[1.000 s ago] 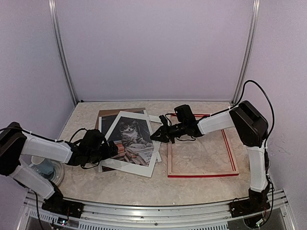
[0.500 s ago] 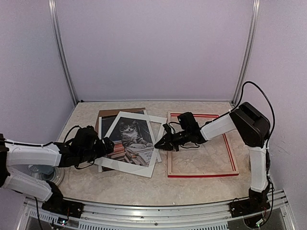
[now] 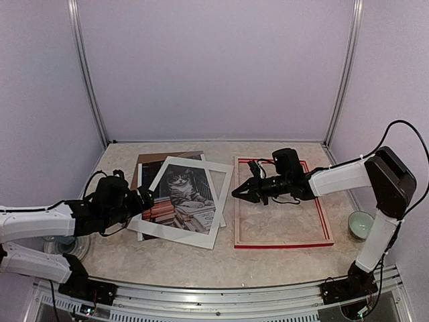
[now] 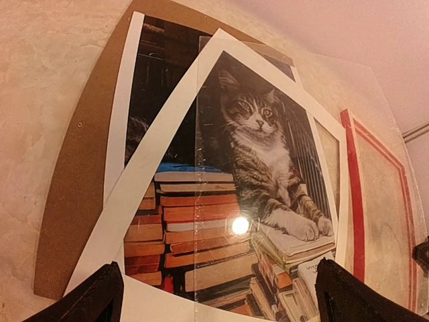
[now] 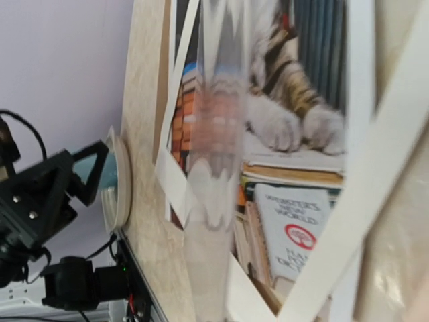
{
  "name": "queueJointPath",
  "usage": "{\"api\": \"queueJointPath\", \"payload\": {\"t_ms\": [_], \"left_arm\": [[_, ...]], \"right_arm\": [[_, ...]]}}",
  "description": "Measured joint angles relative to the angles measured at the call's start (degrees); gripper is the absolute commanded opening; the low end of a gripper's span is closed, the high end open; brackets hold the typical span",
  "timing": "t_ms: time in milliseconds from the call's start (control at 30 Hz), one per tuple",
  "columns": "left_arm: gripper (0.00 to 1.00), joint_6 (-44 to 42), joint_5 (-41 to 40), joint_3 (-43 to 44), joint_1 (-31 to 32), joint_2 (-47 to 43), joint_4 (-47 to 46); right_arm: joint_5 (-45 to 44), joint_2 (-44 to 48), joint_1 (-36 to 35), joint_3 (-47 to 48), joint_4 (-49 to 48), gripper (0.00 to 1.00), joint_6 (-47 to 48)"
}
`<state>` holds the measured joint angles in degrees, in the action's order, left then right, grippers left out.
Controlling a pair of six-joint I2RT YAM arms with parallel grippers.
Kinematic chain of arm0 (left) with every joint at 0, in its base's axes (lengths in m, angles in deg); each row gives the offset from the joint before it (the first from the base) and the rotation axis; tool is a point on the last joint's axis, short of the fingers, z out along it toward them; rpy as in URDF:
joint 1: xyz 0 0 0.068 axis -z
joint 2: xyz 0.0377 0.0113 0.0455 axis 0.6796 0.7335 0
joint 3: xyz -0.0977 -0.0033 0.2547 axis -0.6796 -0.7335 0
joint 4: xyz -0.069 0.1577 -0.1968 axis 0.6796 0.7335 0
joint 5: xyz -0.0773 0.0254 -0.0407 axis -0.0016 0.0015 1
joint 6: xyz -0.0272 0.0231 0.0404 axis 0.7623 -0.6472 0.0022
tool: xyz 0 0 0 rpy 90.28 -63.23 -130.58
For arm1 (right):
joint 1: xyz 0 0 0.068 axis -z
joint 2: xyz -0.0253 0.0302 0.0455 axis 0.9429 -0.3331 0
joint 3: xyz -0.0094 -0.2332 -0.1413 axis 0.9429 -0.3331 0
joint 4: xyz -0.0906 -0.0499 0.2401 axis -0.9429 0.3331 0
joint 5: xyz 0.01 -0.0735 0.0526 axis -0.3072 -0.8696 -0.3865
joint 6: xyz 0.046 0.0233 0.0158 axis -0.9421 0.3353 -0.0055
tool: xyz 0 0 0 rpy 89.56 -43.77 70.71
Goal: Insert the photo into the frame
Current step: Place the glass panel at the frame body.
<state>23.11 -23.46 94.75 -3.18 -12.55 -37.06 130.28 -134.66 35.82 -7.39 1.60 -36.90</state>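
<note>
The photo [image 3: 179,194] of a tabby cat among books lies face up left of centre, on the brown backing board [image 3: 142,163]. A tilted white mat border [image 3: 175,236] rests on top of it. The red frame [image 3: 281,244] lies flat to the right. My right gripper [image 3: 237,194] hovers at the frame's left bar, shut on a clear sheet [image 4: 322,87] that spans the photo's right half and reaches toward the frame [image 4: 353,194]. That sheet shows as a blurred strip [image 5: 214,201] in the right wrist view. My left gripper [image 3: 144,200] is open at the photo's left side, its fingers wide over the book stack [image 4: 218,298].
A shallow dish [image 3: 67,243] holding a teal cup sits at the near left under my left arm and also shows in the right wrist view [image 5: 117,181]. A second teal cup [image 3: 360,225] stands at the right beside the right arm. Metal rails run along the table's near edge.
My right gripper has closed and drawn to the right, from the mat's right edge to over the frame's left bar. The left arm has risen, its gripper edging away from the photo.
</note>
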Motion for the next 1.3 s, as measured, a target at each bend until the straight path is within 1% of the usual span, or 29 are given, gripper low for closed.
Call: {"api": "queueJointPath", "payload": {"t_ms": [200,400,567,867,1033,1300], "left_arm": [[0.99,0.0,-0.1,0.0,0.6,1.9,0.2],[0.99,-0.2,-0.1,0.0,1.1,3.0,0.2],[0.99,-0.2,-0.1,0.0,1.1,3.6,0.1],[0.99,-0.7,0.0,0.1,1.5,5.7,-0.9],[0.99,-1.0,0.0,0.2,1.6,6.1,-1.2],[0.99,-1.1,0.0,0.2,1.6,6.2,-1.3]], "right_arm": [[-2.1,8.1,2.8,-5.0,4.0,0.00,0.9],[-5.0,18.4,7.1,-7.9,12.7,0.00,4.8],[-6.3,25.1,11.3,-11.2,20.0,0.00,8.4],[-7.6,30.8,16.3,-12.5,33.4,0.00,15.6],[-8.4,31.6,19.5,-12.5,38.8,0.00,19.8],[-9.0,32.0,26.8,-12.5,45.8,0.00,27.8]]}}
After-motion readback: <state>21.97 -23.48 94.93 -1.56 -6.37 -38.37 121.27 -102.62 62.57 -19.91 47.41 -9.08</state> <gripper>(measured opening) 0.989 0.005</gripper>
